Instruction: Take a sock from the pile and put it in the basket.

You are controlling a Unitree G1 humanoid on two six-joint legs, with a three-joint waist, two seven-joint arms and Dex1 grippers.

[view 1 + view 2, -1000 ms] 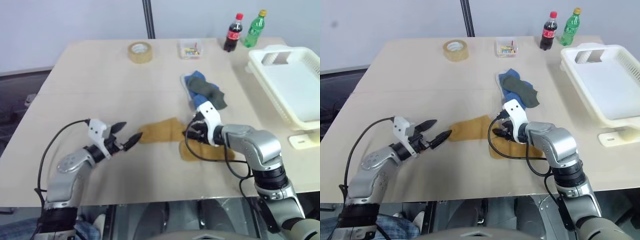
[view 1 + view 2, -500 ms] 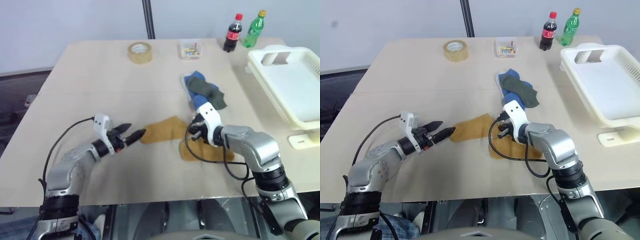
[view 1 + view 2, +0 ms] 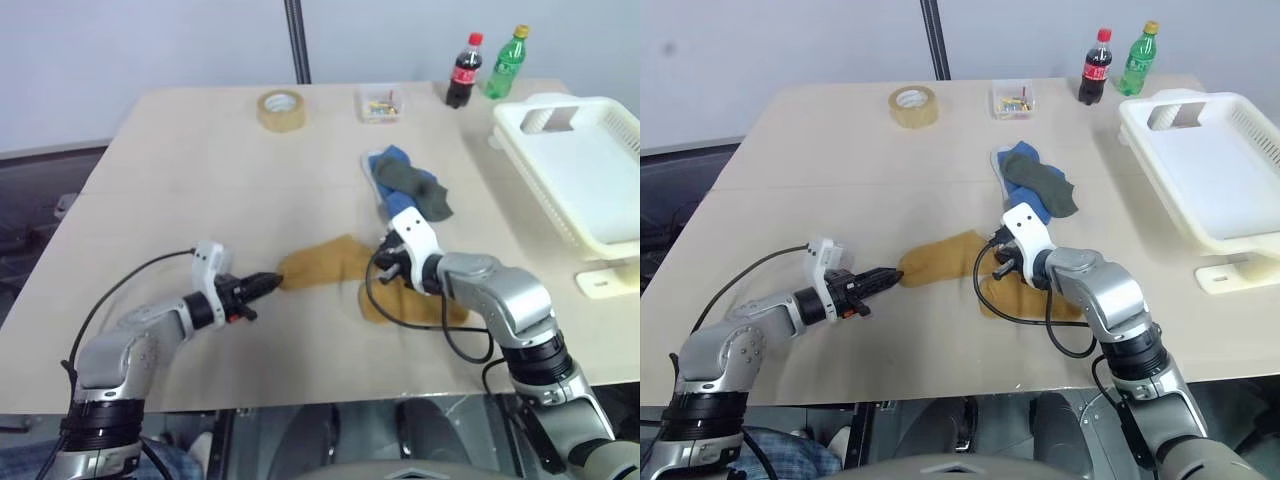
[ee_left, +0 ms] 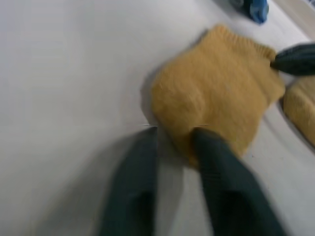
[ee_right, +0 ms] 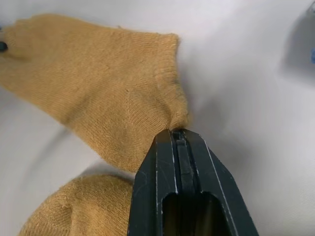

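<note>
A mustard-yellow sock [image 3: 325,262] lies flat in the middle of the table, just in front of the pile [image 3: 405,180] of blue and dark grey-green socks. My right gripper [image 3: 380,265] is shut on the corner of this sock's cuff [image 5: 174,118]. My left gripper [image 3: 272,282] is low over the table at the sock's other end, nearly shut, with the toe edge [image 4: 189,147] between its fingers. A second mustard sock [image 3: 410,300] lies under my right forearm. The white slotted basket [image 3: 590,170] stands at the table's right edge, with nothing in it.
Along the far edge of the table are a roll of tape [image 3: 281,107], a small clear box [image 3: 380,101], a cola bottle [image 3: 462,70] and a green bottle [image 3: 506,62]. A small white piece [image 3: 605,280] lies in front of the basket.
My left gripper was wide open; it has rolled, sunk a little towards the table and nearly shut at the sock's toe end. The right gripper has closed fully on the cuff and stayed in place.
</note>
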